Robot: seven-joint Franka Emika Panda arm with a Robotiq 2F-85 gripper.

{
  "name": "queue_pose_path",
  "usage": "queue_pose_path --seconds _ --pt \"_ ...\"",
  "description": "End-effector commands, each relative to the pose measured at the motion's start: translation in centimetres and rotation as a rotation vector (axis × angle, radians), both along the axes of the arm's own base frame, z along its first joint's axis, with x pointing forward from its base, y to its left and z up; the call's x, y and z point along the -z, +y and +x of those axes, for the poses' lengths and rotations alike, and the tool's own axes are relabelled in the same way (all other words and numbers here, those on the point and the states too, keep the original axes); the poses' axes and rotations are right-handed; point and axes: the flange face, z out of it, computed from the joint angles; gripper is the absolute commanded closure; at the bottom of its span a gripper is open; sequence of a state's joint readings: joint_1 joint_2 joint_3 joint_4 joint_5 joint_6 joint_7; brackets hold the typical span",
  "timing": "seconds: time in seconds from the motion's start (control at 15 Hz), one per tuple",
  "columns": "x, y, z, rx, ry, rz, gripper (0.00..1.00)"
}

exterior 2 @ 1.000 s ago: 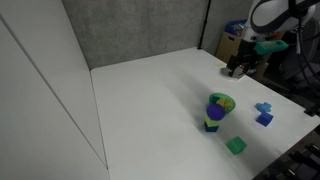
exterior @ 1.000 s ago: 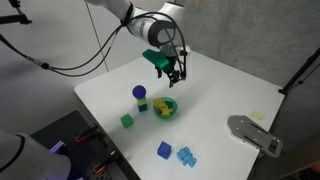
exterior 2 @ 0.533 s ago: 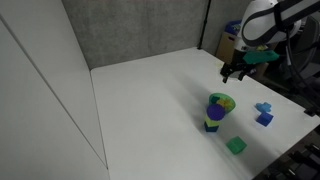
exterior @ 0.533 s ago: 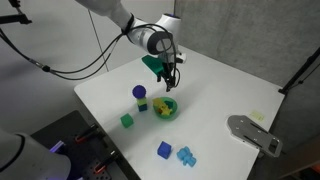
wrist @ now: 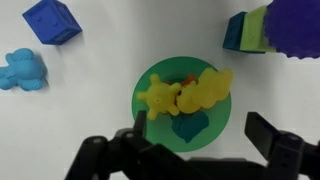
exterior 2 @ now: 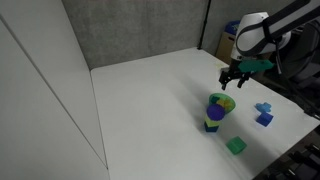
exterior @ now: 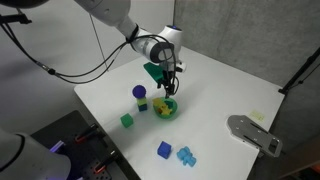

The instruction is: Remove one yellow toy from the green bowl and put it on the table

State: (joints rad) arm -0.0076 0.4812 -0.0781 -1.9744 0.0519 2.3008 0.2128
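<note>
In an exterior view, my claw [exterior: 172, 86] hangs just over the green bowl [exterior: 166, 108] on the white counter [exterior: 225, 95]. I see yellow bits in the bowl. A yellow block with a blue ball [exterior: 140, 98] stands just left of the bowl. A green cube [exterior: 127, 120] sits nearer.

In an exterior view, the claw is above the bowl's far side. A blue cube [exterior 2: 264, 119] lies off to the right.

In the wrist view, the yellow toy [wrist: 158, 96] lies inside the bowl. It touches another yellow toy [wrist: 207, 90] on its right. A dark teal piece [wrist: 187, 127] lies just beside them. My claw's fingers [wrist: 128, 142] are spread wide, one on each side of the bowl. A light blue toy [wrist: 24, 70] lies far left.
</note>
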Motion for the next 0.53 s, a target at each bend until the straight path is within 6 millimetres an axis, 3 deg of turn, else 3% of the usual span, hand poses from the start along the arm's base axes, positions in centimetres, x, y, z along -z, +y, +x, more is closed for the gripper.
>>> queue_pose_path --seconds 0.0,0.47 --pt "2.6 0.1 1.3 0.053 0.013 0.023 0.00" --pt "7.1 1.5 2.5 0.127 0.011 0.069 0.00"
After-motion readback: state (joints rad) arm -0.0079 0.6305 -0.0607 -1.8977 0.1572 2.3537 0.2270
